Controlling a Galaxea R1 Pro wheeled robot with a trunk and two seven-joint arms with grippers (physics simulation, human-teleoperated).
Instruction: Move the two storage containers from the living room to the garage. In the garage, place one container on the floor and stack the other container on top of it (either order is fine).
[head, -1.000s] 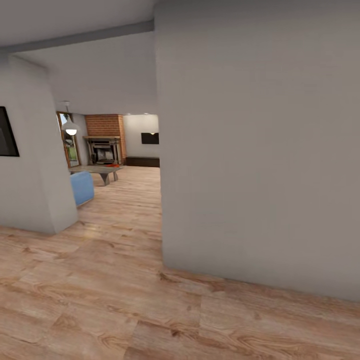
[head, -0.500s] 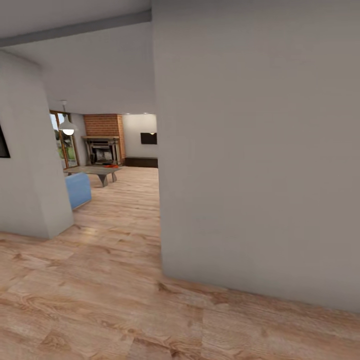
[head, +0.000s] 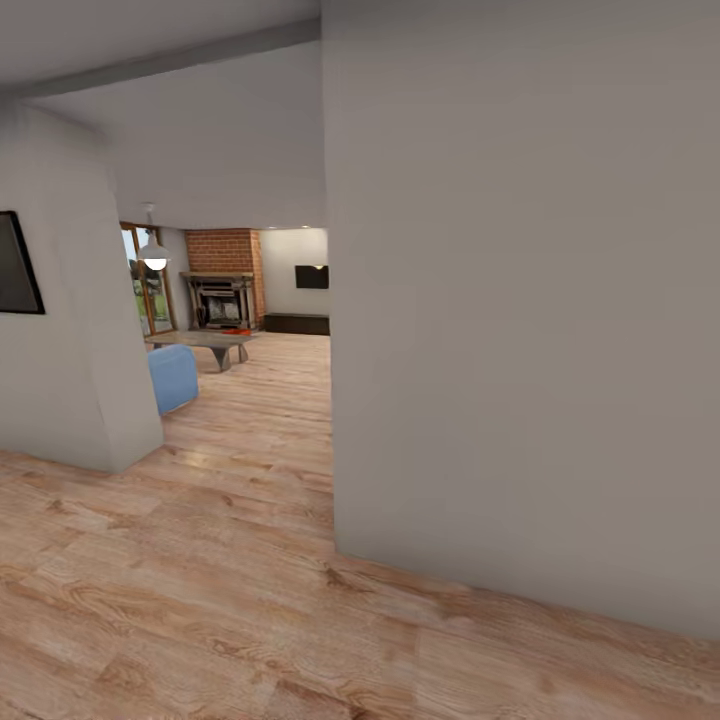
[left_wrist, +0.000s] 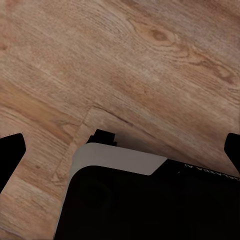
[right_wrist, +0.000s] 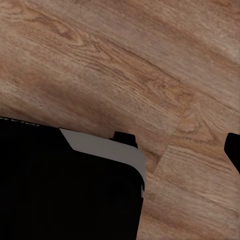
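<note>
I see the living room (head: 235, 330) past a grey wall (head: 520, 300); both tools are empty.

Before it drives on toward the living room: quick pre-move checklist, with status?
1. Opening ahead past the grey wall: ok, wood-plank floor runs through bare.
2. Clearance to that wall's near corner: not ok, it stands close on the robot's right.
3. Blue sofa at the left of the passage: ok, off the path.
4. Containers located: cannot tell, just a small orange-red speck near the fireplace.
5. Left gripper empty: ok, fingers wide apart, floor between.
6. Right gripper empty: ok.
</note>
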